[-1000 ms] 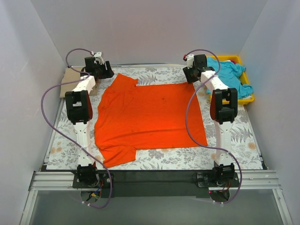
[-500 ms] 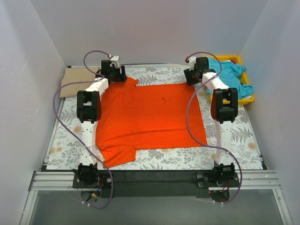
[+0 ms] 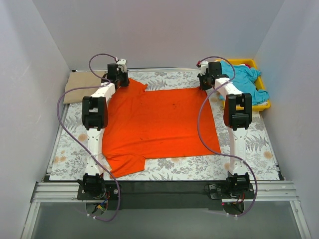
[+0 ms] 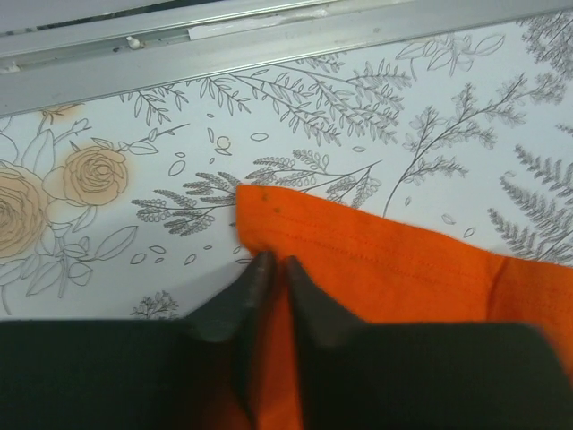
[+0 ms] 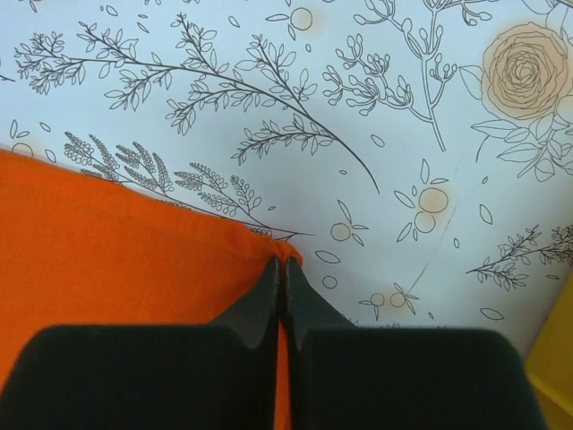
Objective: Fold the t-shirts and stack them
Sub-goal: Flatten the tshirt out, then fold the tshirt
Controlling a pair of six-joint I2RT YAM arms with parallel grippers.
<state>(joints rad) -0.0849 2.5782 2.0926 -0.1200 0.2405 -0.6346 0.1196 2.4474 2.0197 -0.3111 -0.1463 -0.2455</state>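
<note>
The orange-red t-shirt [image 3: 159, 124] lies spread flat across the printed cloth. My left gripper [image 3: 121, 81] is at its far left sleeve corner, shut on a fold of the orange sleeve hem [image 4: 358, 246]. My right gripper [image 3: 205, 83] is at the far right corner, shut on the orange corner [image 5: 288, 253]. The turquoise t-shirt [image 3: 245, 79] is heaped in the yellow tray at the back right. A tan piece of cardboard lies flat at the back left, behind the left arm.
The yellow tray [image 3: 263, 105] sits at the back right corner. The grey fern and flower cloth [image 3: 169, 169] covers the table. An aluminium rail [image 4: 224, 45] runs along the far table edge. White walls close in on three sides.
My left gripper moved right from the tan cardboard to the orange sleeve corner and shut on it. My right gripper shut on the orange shirt's far right corner.
</note>
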